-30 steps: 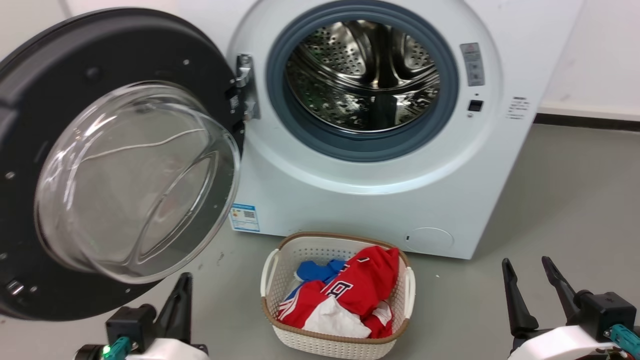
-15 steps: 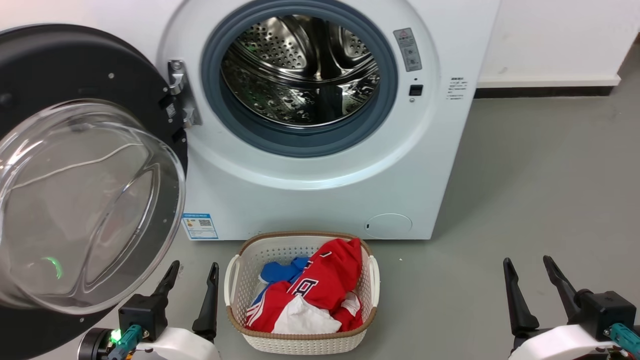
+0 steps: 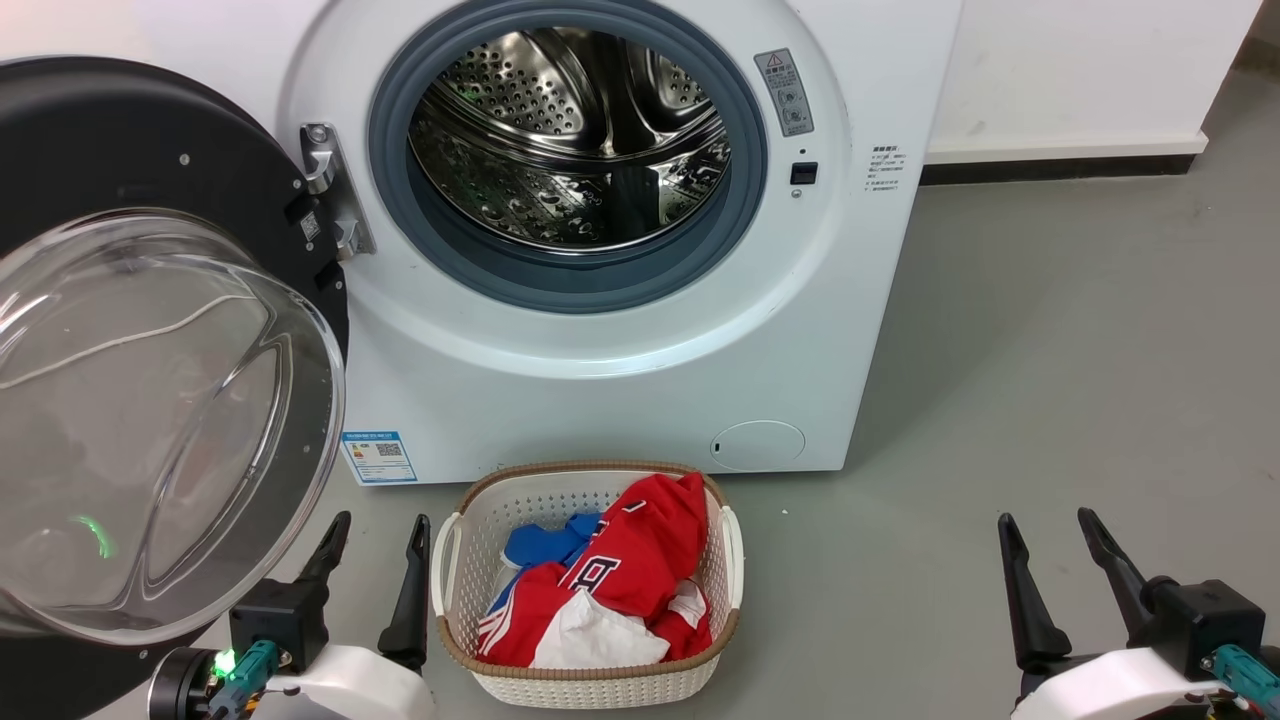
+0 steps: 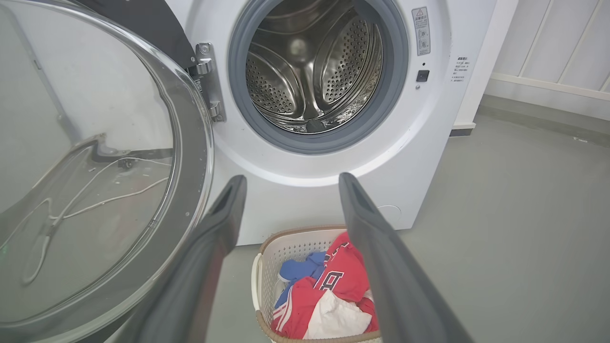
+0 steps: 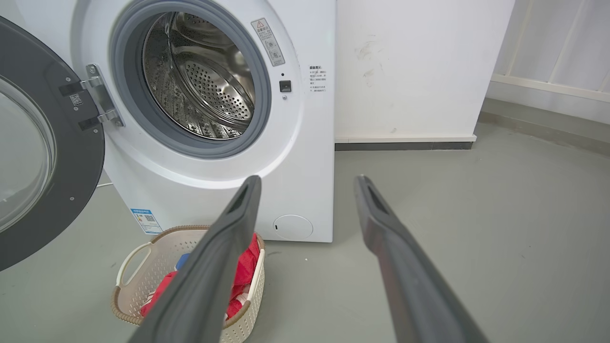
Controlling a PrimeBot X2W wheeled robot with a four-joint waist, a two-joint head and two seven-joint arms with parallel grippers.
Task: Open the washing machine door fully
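Near the swung-out washing machine door (image 3: 150,380), your left gripper (image 3: 383,518) sat spread, holding nothing; your right gripper (image 3: 1044,515) gaped empty too.

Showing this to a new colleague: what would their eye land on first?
The washing machine door, black-rimmed with a bulging glass bowl, stands wide open at the head view's left, baring the shiny steel drum. A white basket of red, blue and white clothes sits on the floor before the machine. The left hand and right hand hover open at the bottom corners, holding nothing.
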